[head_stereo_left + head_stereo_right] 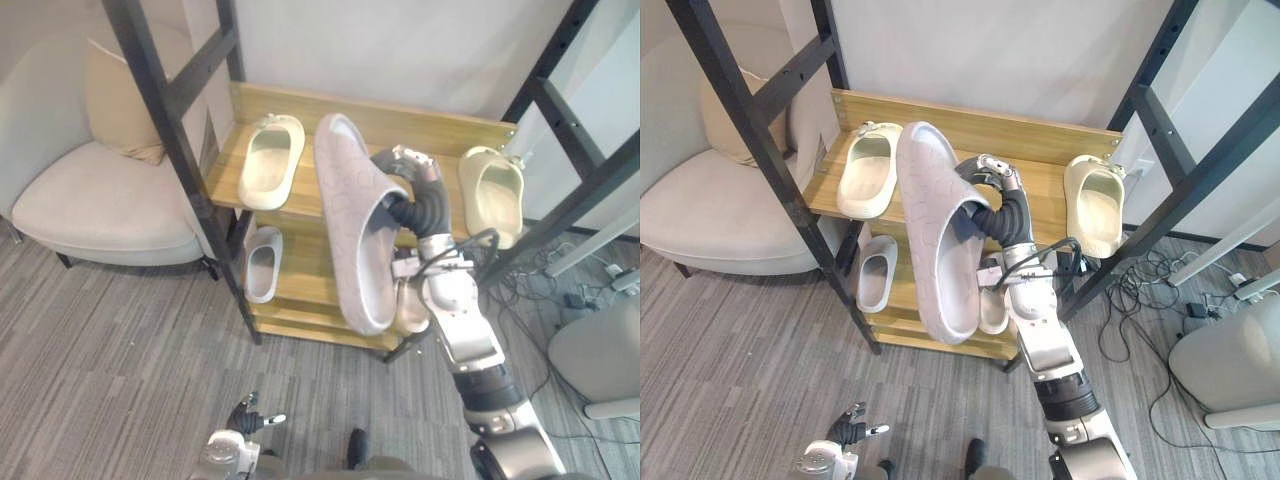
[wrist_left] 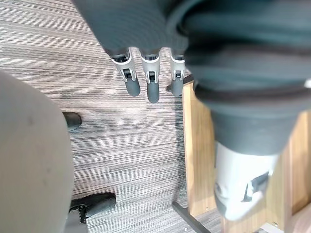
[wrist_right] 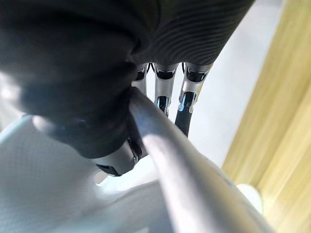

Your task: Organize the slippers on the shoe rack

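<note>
A large grey slipper [image 1: 350, 230] hangs tilted, sole away from me, in front of the wooden shoe rack [image 1: 400, 120]. My right hand [image 1: 405, 165] is shut on its rim at about the height of the top shelf. In the right wrist view the fingers [image 3: 163, 92] lie along one side of the slipper's edge [image 3: 194, 179] and the thumb pinches from the other. A cream slipper [image 1: 270, 160] lies on the top shelf at the left, another cream one [image 1: 493, 195] at the right. A pale slipper [image 1: 262, 262] rests on the lower shelf. My left hand [image 1: 245, 418] hangs low over the floor, fingers [image 2: 148, 77] straight.
Black slanted frame posts [image 1: 165, 110] flank the rack on both sides. A beige armchair [image 1: 90, 190] with a cushion [image 1: 120, 100] stands left of it. A second pale slipper [image 1: 992, 310] sits on the lower shelf behind my arm. A white object [image 1: 600, 360] stands at the right.
</note>
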